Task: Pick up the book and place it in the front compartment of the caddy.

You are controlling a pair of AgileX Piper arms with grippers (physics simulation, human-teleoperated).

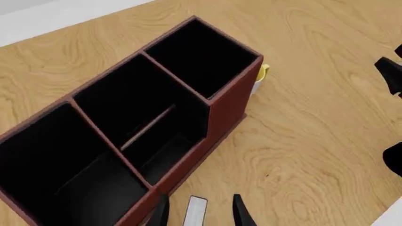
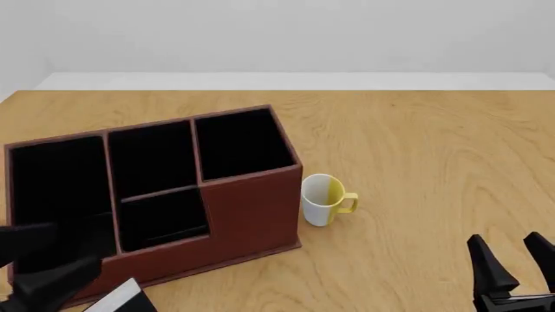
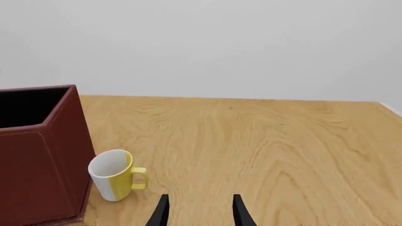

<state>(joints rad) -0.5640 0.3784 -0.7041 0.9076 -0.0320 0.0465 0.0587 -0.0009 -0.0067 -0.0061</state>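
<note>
The wooden table point(image 2: 416, 149) is holding everything. The caddy point(image 2: 251, 214) is the biggest thing on it, and I am telling every place from that box. It is reddish-brown outside and black inside, and thin walls are splitting it into 4 sections. 1 section is sitting behind a lower front wall.

My left arm is hanging over the near corner of the caddy. My left pincer point(image 1: 199, 212) is open around the book point(image 1: 195, 212), with 1 finger on each flat side. The book is a thin slab with a white edge, and it is standing on the table just outside the caddy's near wall, not inside any section. In the front view I am seeing the book point(image 2: 121, 298) just in front of the caddy's lower wall.

My right pincer point(image 2: 513, 273) is well apart from the caddy, off to its right and closer to me. Its 2 fingers are spread apart and holding nothing.

The mug point(image 2: 323, 199) is the smallest thing standing on the table. It is white and yellow, upright, just beside the caddy's right end wall, with its handle pointing away from the box.
</note>
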